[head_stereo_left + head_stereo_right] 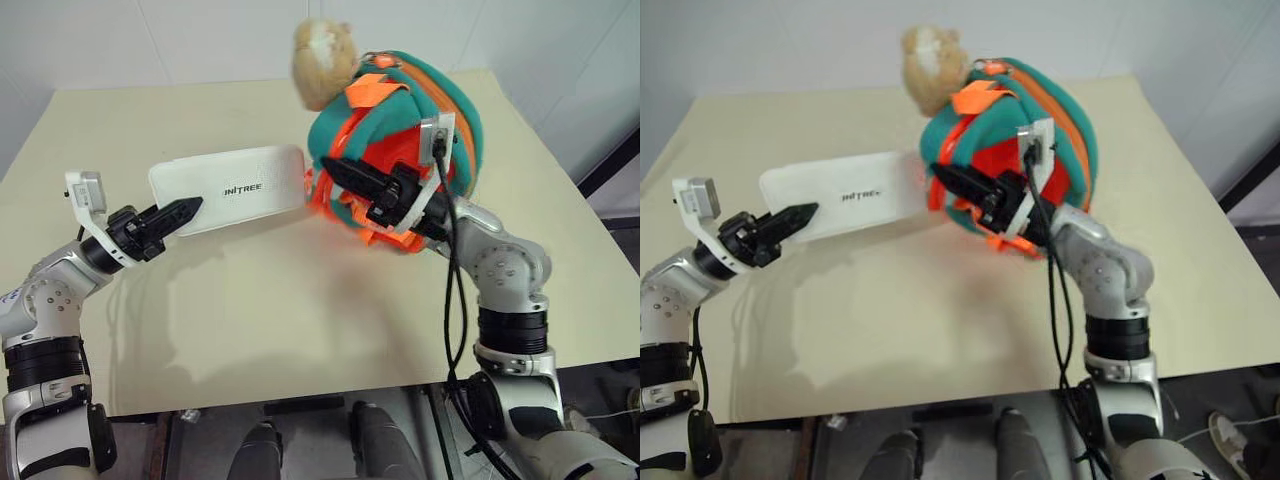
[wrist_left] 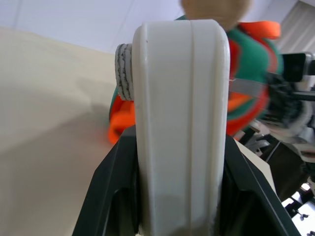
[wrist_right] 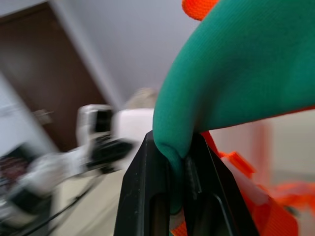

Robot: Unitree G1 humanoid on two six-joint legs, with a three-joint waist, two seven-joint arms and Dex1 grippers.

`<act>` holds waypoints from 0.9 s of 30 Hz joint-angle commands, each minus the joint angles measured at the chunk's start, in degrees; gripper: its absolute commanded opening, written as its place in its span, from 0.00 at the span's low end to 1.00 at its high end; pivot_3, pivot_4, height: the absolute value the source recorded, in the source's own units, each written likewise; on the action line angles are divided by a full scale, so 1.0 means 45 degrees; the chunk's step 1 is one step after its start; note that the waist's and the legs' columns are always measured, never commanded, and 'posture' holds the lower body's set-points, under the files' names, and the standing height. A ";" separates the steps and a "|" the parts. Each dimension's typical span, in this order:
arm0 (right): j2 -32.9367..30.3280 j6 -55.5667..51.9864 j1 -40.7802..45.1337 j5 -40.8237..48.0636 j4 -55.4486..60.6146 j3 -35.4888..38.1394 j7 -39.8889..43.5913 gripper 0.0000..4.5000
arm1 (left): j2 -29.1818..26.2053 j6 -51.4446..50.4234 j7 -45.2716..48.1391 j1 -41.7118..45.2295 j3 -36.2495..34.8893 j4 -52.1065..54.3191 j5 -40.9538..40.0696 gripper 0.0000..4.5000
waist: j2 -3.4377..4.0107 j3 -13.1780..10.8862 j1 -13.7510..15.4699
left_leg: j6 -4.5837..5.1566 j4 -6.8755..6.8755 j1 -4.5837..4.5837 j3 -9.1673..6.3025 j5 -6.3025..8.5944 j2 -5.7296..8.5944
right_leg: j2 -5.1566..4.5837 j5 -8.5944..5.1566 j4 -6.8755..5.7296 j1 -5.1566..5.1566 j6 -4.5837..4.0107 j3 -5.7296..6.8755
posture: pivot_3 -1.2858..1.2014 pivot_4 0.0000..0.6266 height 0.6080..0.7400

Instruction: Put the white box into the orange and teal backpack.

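A pale cream table (image 1: pixel 280 320) fills the room in front of a plain white wall, its near half bare. Closest to me on the left, the left gripper (image 1: pixel 188 209) is clamped on the short end of the white box (image 1: pixel 235 188), the two black fingers squeezing its edge from either side, so the box is held on edge above the tabletop with its far end pointing at the bag. To the right, the right gripper (image 1: pixel 335 170) is pinched tight on a teal shoulder strap of the orange and teal backpack (image 1: pixel 420 120), holding the bag lifted off the table with its strap side turned toward the box. The box's far end sits right beside the straps. Beyond, a tan plush bear (image 1: pixel 322 62) rides on top of the backpack.
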State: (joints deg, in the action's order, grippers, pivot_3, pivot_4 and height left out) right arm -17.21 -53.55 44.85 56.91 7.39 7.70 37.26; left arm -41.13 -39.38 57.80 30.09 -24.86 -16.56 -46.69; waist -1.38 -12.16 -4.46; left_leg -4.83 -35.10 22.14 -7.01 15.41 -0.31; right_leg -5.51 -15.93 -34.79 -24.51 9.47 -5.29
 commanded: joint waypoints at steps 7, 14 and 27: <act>-0.3529 -0.4559 0.0177 0.4707 0.0034 0.0952 0.1946 0.00 | -0.2673 -0.0697 0.1593 -0.0086 -0.1317 -0.1056 -0.0361 0.31 | -0.0001 -0.0001 0.0059 | 0.0008 0.0010 0.0049 0.0007 0.0005 -0.0002 | 0.0001 -0.0001 0.0032 -0.0034 -0.0001 0.0009 | 0.52 0.24 1.00; -0.5431 -0.6308 0.0384 0.5570 -0.0855 0.0756 0.3130 0.00 | -0.3819 -0.0722 0.2269 -0.0128 -0.1883 -0.1857 -0.0224 0.31 | -0.0002 -0.0001 0.0129 | 0.0012 0.0004 0.0048 0.0013 0.0007 -0.0003 | 0.0002 -0.0003 0.0064 -0.0034 -0.0003 0.0010 | 0.52 0.24 1.00; -0.5894 -0.5794 0.0192 0.3205 -0.1257 -0.0585 0.5057 0.00 | -0.2655 -0.2399 0.1620 -0.0834 -0.2848 0.1357 -0.2312 0.31 | -0.0005 0.0000 0.0321 | 0.0010 -0.0017 0.0049 0.0016 0.0006 -0.0003 | 0.0001 -0.0003 0.0053 -0.0035 -0.0003 0.0009 | 0.52 0.24 1.00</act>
State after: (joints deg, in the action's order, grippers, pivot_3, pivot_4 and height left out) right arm -43.79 -80.27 45.85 71.45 -0.18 5.03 58.30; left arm -52.89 -48.99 65.61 25.80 -35.01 -14.16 -53.20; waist -1.40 -12.16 -3.02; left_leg -4.79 -35.18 22.36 -6.93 15.44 -0.32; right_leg -5.51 -15.94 -34.57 -24.67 9.46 -5.25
